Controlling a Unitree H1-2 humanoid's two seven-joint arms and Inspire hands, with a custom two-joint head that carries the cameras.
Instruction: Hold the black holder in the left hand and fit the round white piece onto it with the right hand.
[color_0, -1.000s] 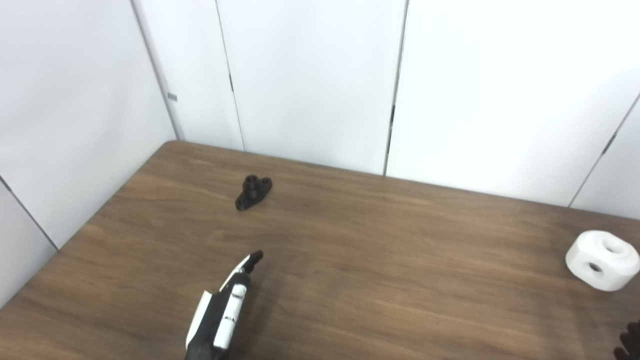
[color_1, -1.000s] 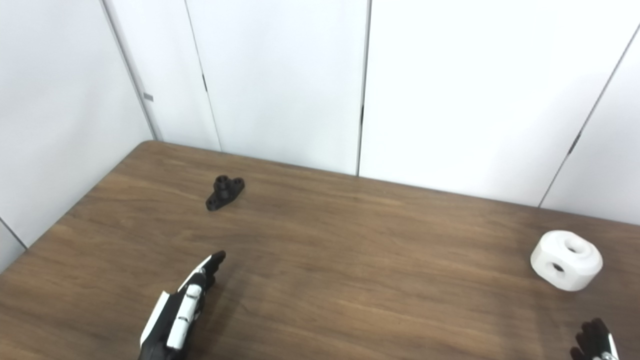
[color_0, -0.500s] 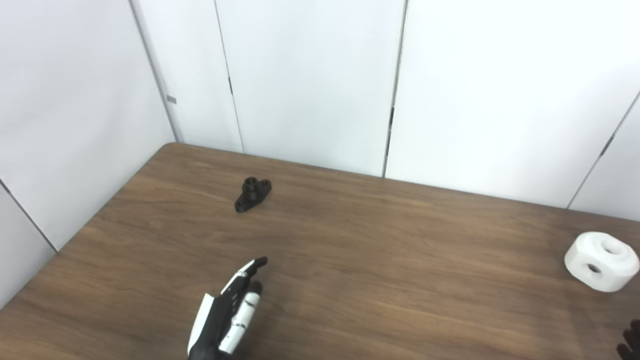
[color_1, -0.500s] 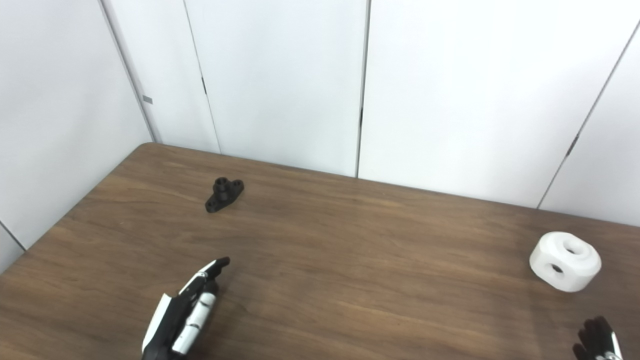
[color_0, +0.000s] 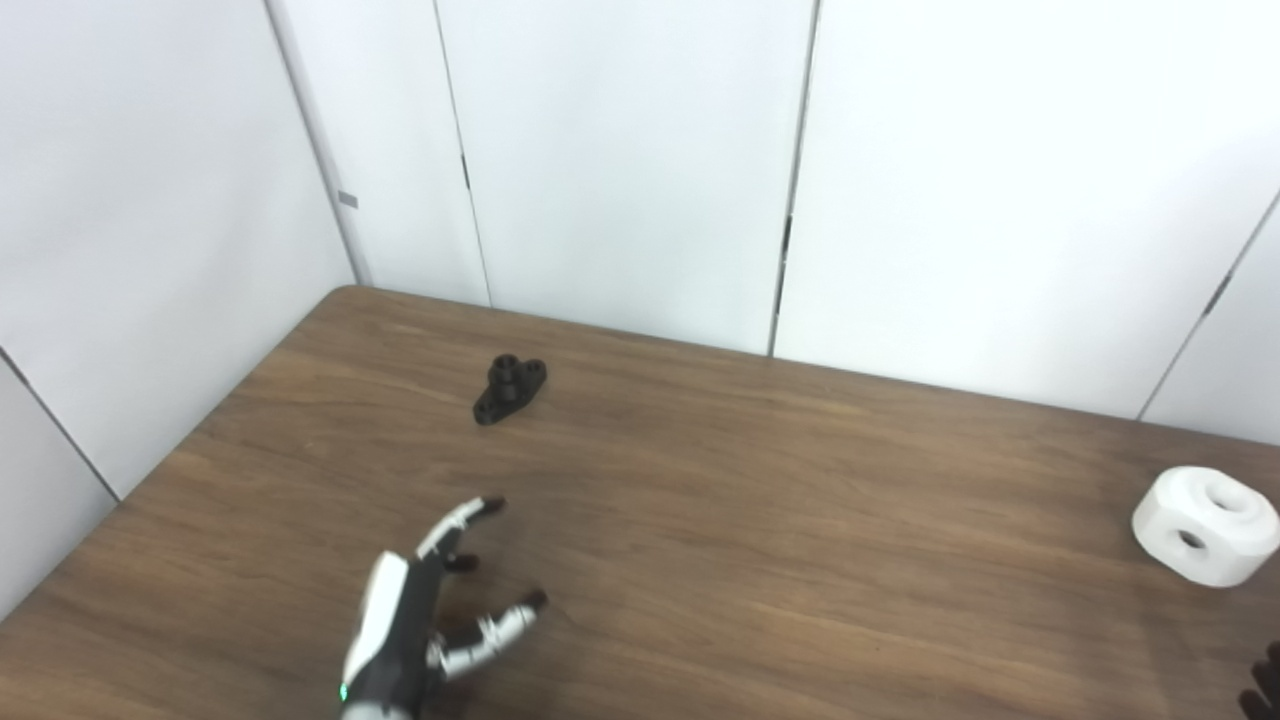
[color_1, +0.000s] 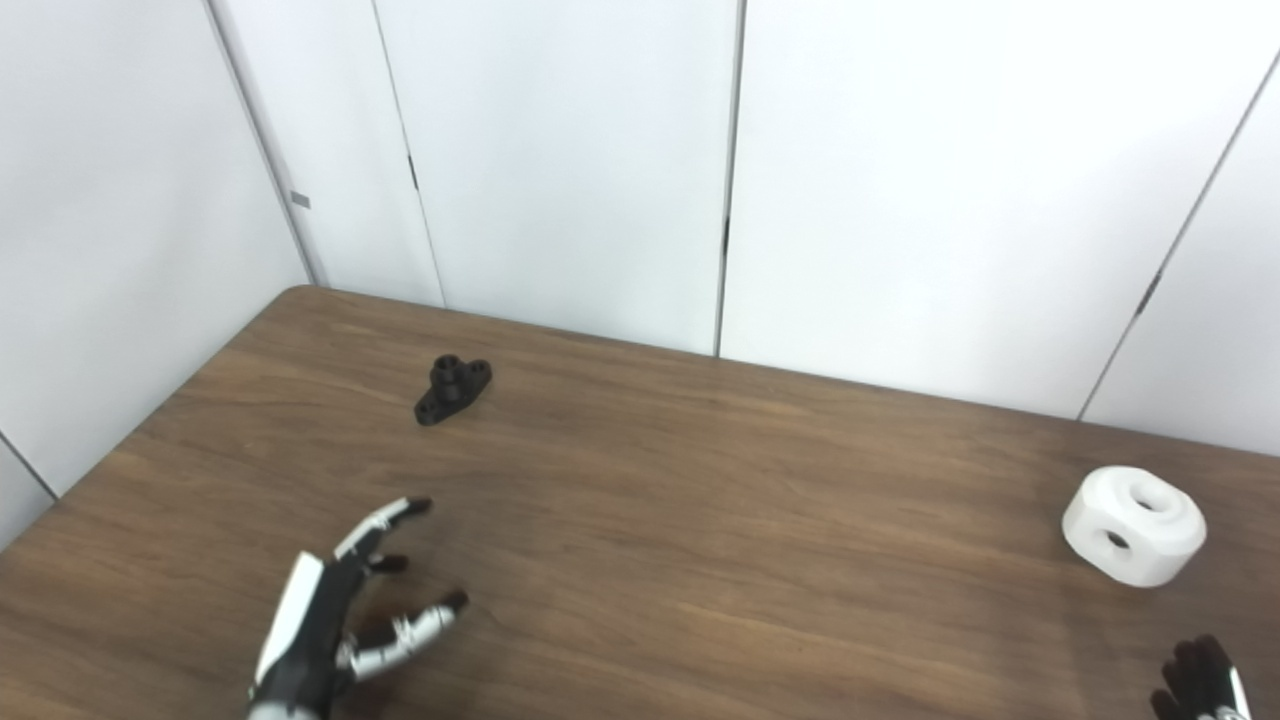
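- The black holder lies on the brown counter toward its far left corner.
- The left hand hovers near the front edge, fingers spread, holding nothing.
- The round white piece sits far right.
- Only the right hand's dark fingertips show at the bottom corner.

The holder lies far left on the table; the round piece right; left hand near.
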